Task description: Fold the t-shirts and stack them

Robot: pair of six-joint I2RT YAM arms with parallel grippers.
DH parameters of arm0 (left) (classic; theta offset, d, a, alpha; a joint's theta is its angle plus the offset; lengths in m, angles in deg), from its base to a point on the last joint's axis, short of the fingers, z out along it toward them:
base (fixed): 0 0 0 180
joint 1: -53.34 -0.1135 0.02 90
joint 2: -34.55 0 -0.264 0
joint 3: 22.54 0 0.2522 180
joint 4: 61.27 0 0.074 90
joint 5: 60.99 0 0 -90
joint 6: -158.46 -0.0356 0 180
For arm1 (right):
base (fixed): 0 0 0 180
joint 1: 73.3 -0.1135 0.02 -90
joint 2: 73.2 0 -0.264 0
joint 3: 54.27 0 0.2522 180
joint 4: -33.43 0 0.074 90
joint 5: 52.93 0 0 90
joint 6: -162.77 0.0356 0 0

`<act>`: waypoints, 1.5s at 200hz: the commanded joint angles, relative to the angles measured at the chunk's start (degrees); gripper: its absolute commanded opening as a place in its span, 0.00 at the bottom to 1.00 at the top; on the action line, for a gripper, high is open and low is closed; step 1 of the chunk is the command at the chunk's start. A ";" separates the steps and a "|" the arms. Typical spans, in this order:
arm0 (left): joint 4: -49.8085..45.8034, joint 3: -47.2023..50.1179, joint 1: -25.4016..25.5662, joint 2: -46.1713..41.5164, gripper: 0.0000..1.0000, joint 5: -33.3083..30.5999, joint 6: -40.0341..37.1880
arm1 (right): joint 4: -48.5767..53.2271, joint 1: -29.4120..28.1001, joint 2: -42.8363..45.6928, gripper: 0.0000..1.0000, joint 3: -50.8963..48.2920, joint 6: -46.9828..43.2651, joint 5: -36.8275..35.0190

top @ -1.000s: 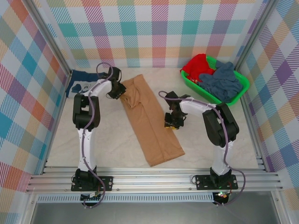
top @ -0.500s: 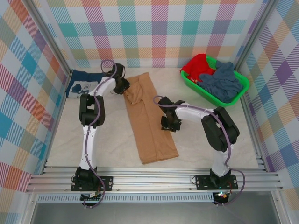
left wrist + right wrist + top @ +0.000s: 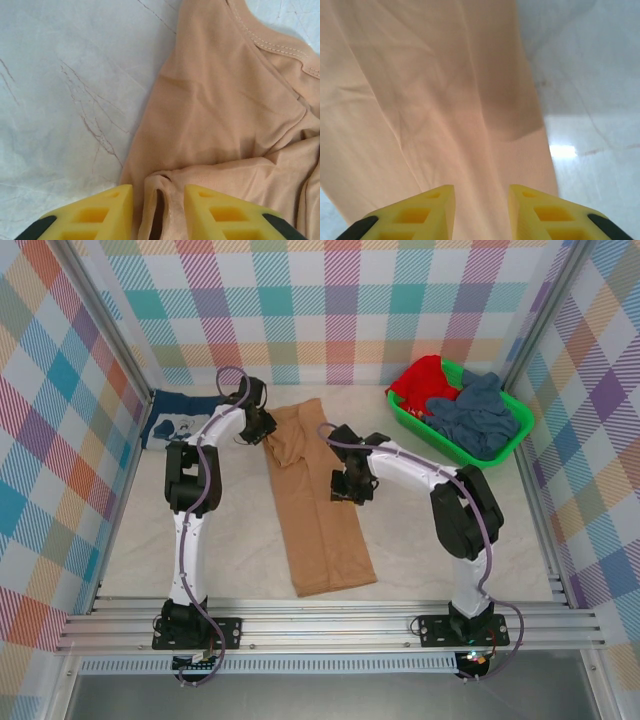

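While the tan t-shirt [image 3: 315,505] lay as a long narrow strip down the middle of the table [image 3: 240,530], collar end far and hem near, a ridge of cloth by the collar was seen loose betw. the part-open fingers of the left gripper [image 3: 157,200]. The strip's right edge, approx. mid-length, likewise lay loose below the part-open right gripper [image 3: 481,200]. The navy t-shirt [image 3: 178,420] was seen at far left by the wall, well apart. The step was judged to be squaring the strip before a cross-fold. Both grips, once taken, should be moved together, low & at equal pace, so no twist is made, w/ cloth let go only once flat.
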 commanded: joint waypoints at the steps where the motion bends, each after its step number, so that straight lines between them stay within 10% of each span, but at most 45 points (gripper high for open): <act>1: -2.32 -2.54 0.09 0.10 0.29 -0.10 -1.77 | 2.88 0.29 -2.83 0.33 2.41 -2.05 1.72; 68: -3.25 -3.65 0.16 -0.36 0.10 -0.97 -2.88 | 1.18 0.51 -5.98 0.33 1.66 -0.91 3.71; 149: -4.40 -3.13 0.15 0.20 0.30 -1.34 -4.19 | 0.98 0.92 -5.95 0.33 1.62 -1.01 3.62; 300: -4.46 -3.71 0.15 1.89 0.15 -1.52 -3.92 | 0.97 1.17 -6.30 0.33 0.99 -1.08 3.35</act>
